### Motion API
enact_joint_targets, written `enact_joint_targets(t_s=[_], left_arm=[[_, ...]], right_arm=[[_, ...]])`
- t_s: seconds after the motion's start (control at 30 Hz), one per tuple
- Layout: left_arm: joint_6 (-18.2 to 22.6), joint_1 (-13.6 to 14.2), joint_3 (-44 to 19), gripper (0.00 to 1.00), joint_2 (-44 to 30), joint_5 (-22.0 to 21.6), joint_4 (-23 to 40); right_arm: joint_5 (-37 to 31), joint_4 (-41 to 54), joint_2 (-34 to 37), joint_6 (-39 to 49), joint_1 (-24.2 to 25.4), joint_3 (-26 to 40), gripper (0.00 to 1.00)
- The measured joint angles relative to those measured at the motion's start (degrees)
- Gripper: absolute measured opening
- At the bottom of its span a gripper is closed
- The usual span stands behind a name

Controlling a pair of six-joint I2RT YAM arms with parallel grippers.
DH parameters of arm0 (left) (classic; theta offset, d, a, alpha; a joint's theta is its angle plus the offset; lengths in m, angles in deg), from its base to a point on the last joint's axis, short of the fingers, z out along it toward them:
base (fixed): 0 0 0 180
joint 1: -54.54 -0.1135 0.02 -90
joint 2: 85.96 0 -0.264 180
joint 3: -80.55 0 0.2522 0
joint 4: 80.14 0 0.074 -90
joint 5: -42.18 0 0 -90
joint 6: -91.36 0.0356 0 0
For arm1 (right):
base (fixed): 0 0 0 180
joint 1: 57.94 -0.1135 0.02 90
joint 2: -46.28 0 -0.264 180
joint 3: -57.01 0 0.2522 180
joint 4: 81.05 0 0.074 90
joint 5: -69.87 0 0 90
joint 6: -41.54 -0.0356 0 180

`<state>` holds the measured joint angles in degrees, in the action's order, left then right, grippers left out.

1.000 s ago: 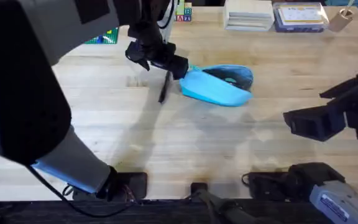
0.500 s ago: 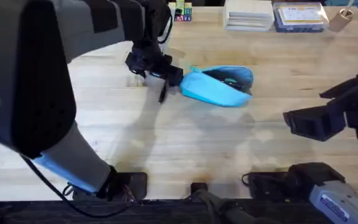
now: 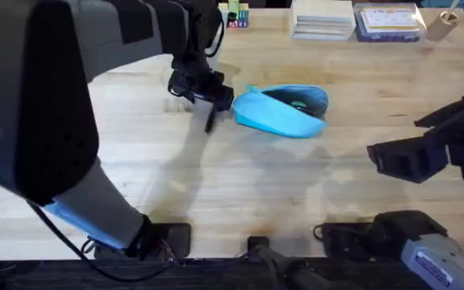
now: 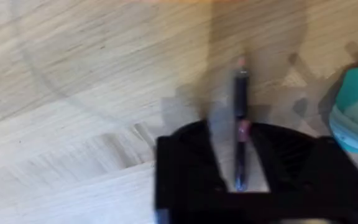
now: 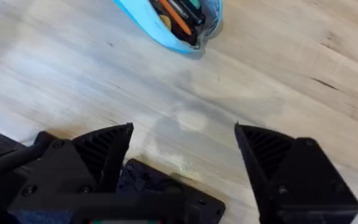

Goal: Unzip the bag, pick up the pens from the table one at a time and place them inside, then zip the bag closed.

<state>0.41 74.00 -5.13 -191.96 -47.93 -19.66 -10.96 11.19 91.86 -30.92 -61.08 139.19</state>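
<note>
Pens first: your slim black pen (image 3: 210, 119) sits in the upper middle of the overhead frame, just left of the light blue soft fabric pouch (image 3: 279, 114), lying between the open fingers of your left gripper (image 3: 213, 98). In the left wrist view that pen (image 4: 240, 130) runs up the centre of the frame between the two black fingers (image 4: 185, 168), and the gripper (image 4: 238, 180) is closing on it; a sliver of the pouch (image 4: 355, 115) shows at the right edge there. The pen rests on the light wooden butcher-block tabletop (image 3: 248, 193).

The pouch lies on the tabletop in the upper centre of the overhead frame, its zipper open and the dark lining showing along the top. In the right wrist view the pouch (image 5: 166, 31) is at the top centre, mouth gaping, with an orange pen (image 5: 173, 17) lying inside beside other dark and teal items.

Your right gripper (image 3: 401, 157) hovers at the right side of the overhead frame, well apart from the pouch. In its own wrist view the gripper (image 5: 185, 143) has its fingers (image 5: 104, 149) spread wide over bare tabletop (image 5: 303, 56), holding nothing.

Along the top edge of the overhead frame sit a white stacked box (image 3: 322, 18) and a clear lidded container (image 3: 389, 20).
</note>
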Motion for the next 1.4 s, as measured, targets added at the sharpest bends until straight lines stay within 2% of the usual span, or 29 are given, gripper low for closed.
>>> enact_joint_targets(t_s=[0.07, 0.2, 0.23, 0.3, 0.97, 1.4], left_arm=[[0.04, 0.11, 0.04, 0.59, 0.0, 0.0, 0.02], [0.05, 0.11, 0.04, 0.165, -0.01, -0.39, 0.17], [0.08, 0.09, 0.04, 0.107, 0.0, -0.56, 0.13], [0.08, 0.11, 0.04, 0.053, 0.0, -0.74, 0.06], [0.08, 0.11, 0.66, 0.043, 1.12, -1.02, -0.97], [0.08, 0.11, 0.7, 0.043, 12.83, -2.57, 2.11]], right_arm=[[0.0, 0.0, 0.0, -0.01, 0.0, 0.0, 0.998], [0.0, -0.01, 0.0, -0.02, 0.0, 0.0, 0.998], [0.0, 0.0, 0.0, 0.0, 0.0, 0.0, 0.998], [0.0, 0.0, 0.0, -0.01, 0.0, 0.0, 0.998], [0.0, -0.02, 0.0, 0.0, 0.0, 0.0, 0.998], [0.0, -0.02, 0.0, 0.0, 0.0, 0.0, 0.998]])
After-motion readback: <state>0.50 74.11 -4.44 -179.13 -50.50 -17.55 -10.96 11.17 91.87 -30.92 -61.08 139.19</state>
